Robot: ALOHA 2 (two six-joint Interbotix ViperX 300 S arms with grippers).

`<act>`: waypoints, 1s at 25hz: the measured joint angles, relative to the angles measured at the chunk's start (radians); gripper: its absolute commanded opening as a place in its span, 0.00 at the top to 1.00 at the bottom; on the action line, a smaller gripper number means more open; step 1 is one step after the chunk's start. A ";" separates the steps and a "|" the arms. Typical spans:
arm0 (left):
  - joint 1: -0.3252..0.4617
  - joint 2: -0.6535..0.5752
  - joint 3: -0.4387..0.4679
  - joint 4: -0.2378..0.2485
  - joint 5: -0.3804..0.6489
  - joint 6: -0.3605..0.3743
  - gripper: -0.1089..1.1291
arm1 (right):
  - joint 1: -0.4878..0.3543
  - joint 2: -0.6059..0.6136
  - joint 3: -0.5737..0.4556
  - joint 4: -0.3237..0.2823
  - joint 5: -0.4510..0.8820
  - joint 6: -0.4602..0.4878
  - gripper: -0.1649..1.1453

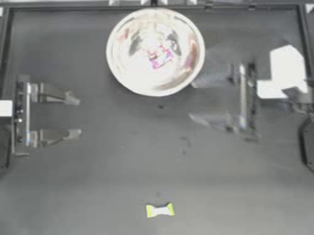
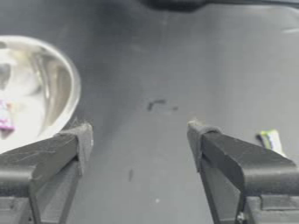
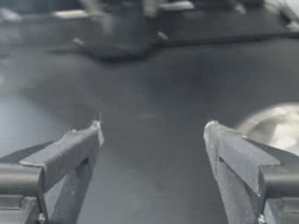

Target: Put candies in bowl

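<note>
Left gripper (image 1: 73,114) hangs wide apart and empty, well left of the bowl (image 1: 126,69). Right gripper (image 1: 199,101), jaws spread too, sits just beside the bowl's right rim. Candies (image 1: 160,56) lie inside the bowl; a yellow-green candy (image 1: 160,210) waits far below it on the bench (image 1: 92,183).

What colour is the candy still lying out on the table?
Yellow-green ends with a pale middle; the candy shows best in the top view.
</note>
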 measured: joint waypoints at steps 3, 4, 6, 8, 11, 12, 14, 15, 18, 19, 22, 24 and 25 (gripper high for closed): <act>0.000 -0.018 0.000 0.000 0.003 0.003 0.13 | 0.025 -0.064 0.048 0.017 -0.018 0.000 0.12; 0.000 -0.025 0.000 0.000 0.003 0.005 0.13 | 0.032 -0.077 0.054 0.021 -0.018 0.000 0.12; 0.000 -0.035 0.003 -0.002 0.003 0.005 0.13 | 0.055 -0.087 0.057 0.034 -0.006 -0.002 0.12; 0.000 -0.040 0.006 0.000 0.003 0.005 0.13 | 0.089 -0.081 0.043 0.064 0.055 -0.002 0.12; 0.000 -0.043 0.009 0.000 0.003 0.003 0.13 | 0.150 -0.044 -0.038 0.089 0.239 0.000 0.12; 0.000 -0.043 0.009 0.000 0.003 0.003 0.13 | 0.170 -0.026 -0.077 0.092 0.305 0.002 0.12; 0.000 -0.043 0.009 0.000 0.006 0.003 0.13 | 0.196 0.015 -0.150 0.092 0.420 -0.002 0.12; 0.000 -0.043 0.011 0.000 0.006 0.002 0.13 | 0.207 0.041 -0.190 0.092 0.476 0.002 0.12; 0.000 -0.043 0.011 0.000 0.011 0.002 0.13 | 0.232 0.129 -0.301 0.091 0.623 -0.002 0.12; -0.002 -0.043 0.011 0.000 0.012 0.000 0.13 | 0.241 0.161 -0.336 0.091 0.666 0.000 0.12; 0.002 -0.043 0.011 0.000 0.012 0.000 0.13 | 0.267 0.259 -0.428 0.091 0.765 -0.002 0.12; 0.003 -0.043 0.011 -0.002 0.012 0.000 0.13 | 0.284 0.321 -0.482 0.091 0.810 -0.003 0.12; 0.005 -0.043 0.012 -0.002 0.012 0.000 0.13 | 0.295 0.357 -0.508 0.091 0.830 -0.003 0.12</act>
